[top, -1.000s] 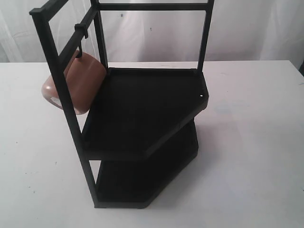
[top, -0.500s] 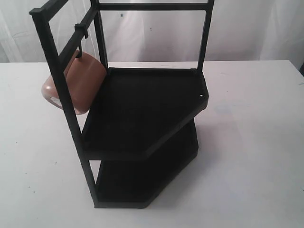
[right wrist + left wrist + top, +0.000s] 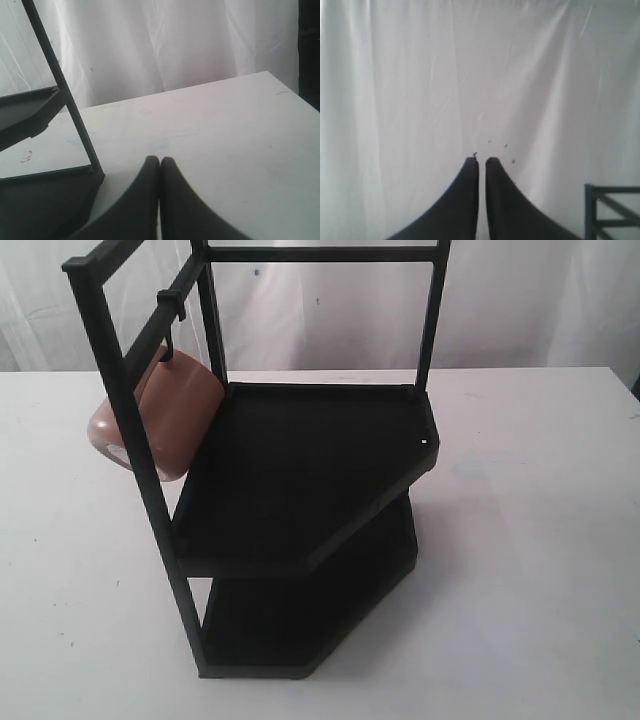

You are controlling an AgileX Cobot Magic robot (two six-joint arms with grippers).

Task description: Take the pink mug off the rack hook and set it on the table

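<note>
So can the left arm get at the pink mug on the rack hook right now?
Probably yes. The pink mug hangs from the rack hook on the left outside of the rack, toward that arm; only one upright bar crosses it. The left gripper is shut, so it must open first.

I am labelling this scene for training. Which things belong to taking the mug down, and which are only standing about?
For the job: pink mug, rack hook holding it, rack, table.
Only standing about: white curtain behind.
</note>
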